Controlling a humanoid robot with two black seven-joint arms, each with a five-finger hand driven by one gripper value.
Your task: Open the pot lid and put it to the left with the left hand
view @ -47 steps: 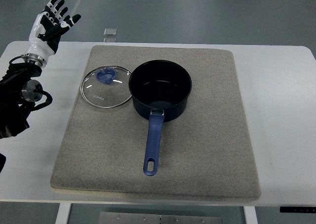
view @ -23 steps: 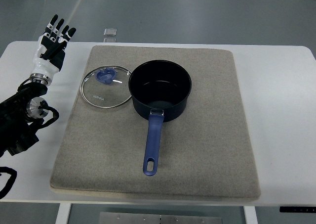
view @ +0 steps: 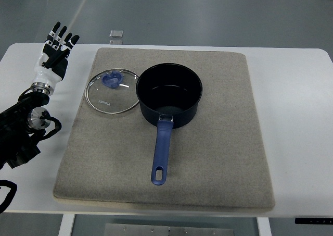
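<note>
A dark blue pot [view: 169,94] stands uncovered on the grey mat [view: 208,158], its blue handle [view: 162,154] pointing toward the near edge. The glass lid [view: 111,91] with a blue knob lies flat on the mat just left of the pot, its rim close to the pot's wall. My left hand [view: 57,44] hovers over the table's far left corner, well left of the lid, fingers spread and holding nothing. The right arm does not show.
The mat lies on a white table [view: 296,106]. A small clear clip [view: 116,34] sits at the table's far edge behind the mat. My left arm's black forearm [view: 21,129] runs along the left edge.
My left hand has lowered and shifted slightly sideways, and is still moving slowly; the forearm shifted down a little. Pot and lid have not moved.
</note>
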